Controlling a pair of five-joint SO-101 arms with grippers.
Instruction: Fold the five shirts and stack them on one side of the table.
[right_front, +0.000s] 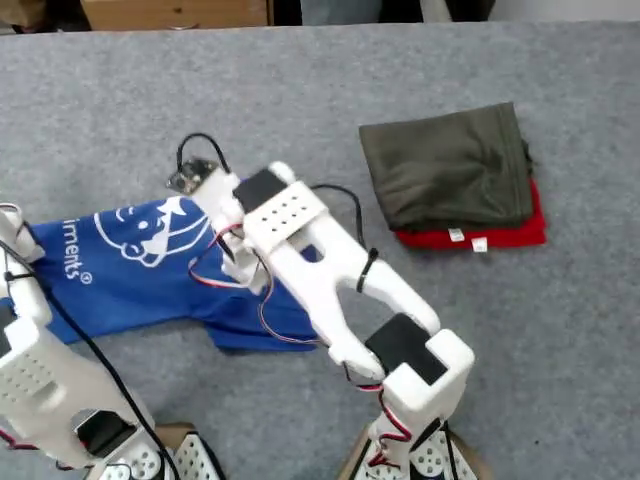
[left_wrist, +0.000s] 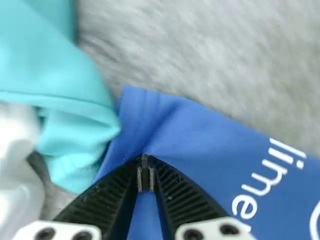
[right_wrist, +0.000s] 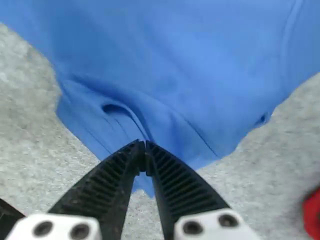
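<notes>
grey felt table (right_front: 420, 60) holds a blue shirt (right_front: 140, 270), its long axis running side to side between the grippers. left gripper (left_wrist: 145, 172) and right gripper (right_wrist: 145, 150) are both closed, each pinching blue cloth at its fingertips.

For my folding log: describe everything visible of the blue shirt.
The blue shirt looks like soft knit fabric with white print. It lies folded in half lengthwise on the grey table, in a long strip. The left gripper is shut on one edge, next to a teal garment that touches the shirt. The right gripper is shut on another, puckered edge.
</notes>
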